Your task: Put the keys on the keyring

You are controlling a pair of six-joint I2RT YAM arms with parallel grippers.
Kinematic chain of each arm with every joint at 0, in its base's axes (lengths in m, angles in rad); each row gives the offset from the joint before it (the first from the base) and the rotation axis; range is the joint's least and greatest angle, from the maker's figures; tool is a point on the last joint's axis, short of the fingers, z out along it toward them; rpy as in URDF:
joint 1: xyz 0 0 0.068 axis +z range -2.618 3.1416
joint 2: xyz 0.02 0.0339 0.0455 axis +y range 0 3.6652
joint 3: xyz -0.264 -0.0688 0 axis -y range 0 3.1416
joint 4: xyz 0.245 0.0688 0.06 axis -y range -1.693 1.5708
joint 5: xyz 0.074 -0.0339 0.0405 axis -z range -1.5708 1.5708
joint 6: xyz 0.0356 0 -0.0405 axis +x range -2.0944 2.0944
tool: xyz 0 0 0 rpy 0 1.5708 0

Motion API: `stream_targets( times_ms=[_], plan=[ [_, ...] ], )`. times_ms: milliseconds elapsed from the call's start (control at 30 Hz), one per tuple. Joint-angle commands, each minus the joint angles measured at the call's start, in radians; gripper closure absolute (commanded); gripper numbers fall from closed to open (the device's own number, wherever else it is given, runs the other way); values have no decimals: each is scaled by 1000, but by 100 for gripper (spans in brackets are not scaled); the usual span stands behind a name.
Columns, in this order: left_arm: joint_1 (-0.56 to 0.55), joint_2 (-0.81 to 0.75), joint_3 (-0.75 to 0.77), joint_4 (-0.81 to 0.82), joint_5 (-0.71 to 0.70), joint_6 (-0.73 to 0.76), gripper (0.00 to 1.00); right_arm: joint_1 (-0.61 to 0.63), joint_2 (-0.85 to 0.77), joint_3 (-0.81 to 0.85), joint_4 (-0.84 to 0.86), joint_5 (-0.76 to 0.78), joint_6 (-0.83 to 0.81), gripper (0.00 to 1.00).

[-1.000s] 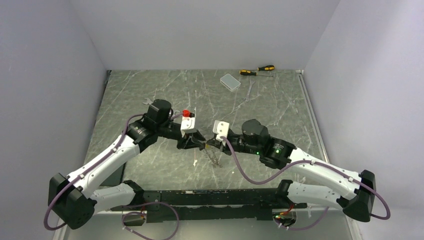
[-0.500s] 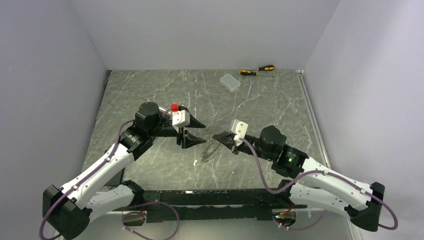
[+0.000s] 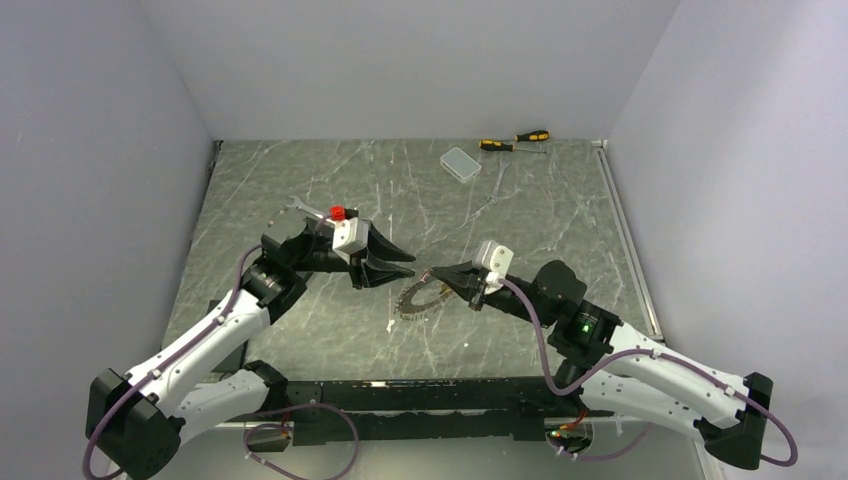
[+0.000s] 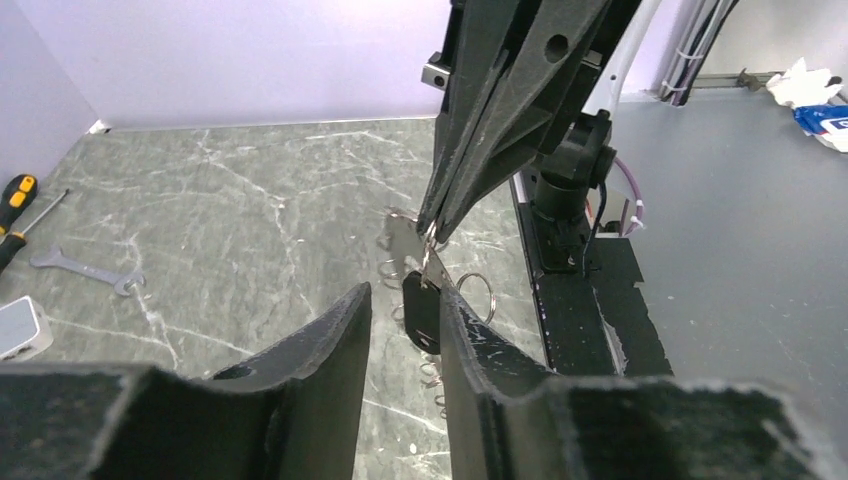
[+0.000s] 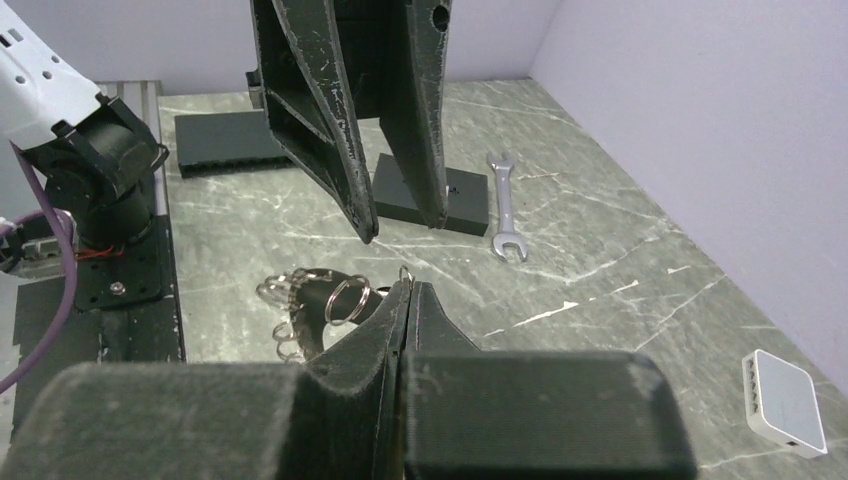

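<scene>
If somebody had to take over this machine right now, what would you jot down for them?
Left gripper: open, empty, facing the right one.
Right gripper: shut on the keyring, which droops from its tips in mid-air.
Black-headed key: hangs among the rings, seemingly already on.
Pale spot: a mark on the table, not a key.
Yellow-headed key: cannot be made out.
Left to do: thread the remaining keys.

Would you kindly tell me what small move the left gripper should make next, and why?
Probably ease the left gripper forward and close on the black-headed key. Its fingers are open, the key hangs in line with their gap, and the right gripper, shut on the keyring, steadies it.
</scene>
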Motion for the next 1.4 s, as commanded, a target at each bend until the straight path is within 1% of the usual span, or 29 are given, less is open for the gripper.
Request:
stream_targets(
  times_ms=[0,167,300,567,800,967,1100,1367],
  plan=[
    [5,-4,13,34,75,-7,65,3,-2,19,105,-9,20,100],
    [5,29,27,37,107,-14,66,2,14,32,105,-25,20,100],
    [4,34,20,62,89,-48,70,2,23,35,105,-32,23,100],
    [-11,47,32,15,63,-28,76,2,33,46,107,-40,26,100],
    [-22,62,35,10,65,-27,77,3,34,50,109,-46,29,100],
    [-28,74,40,18,72,-33,85,3,35,49,116,-46,32,100],
    [-35,77,43,7,71,-28,99,3,37,47,123,-47,34,100],
    [-36,68,41,-6,59,-22,100,3,32,30,167,-18,45,100]
  ],
)
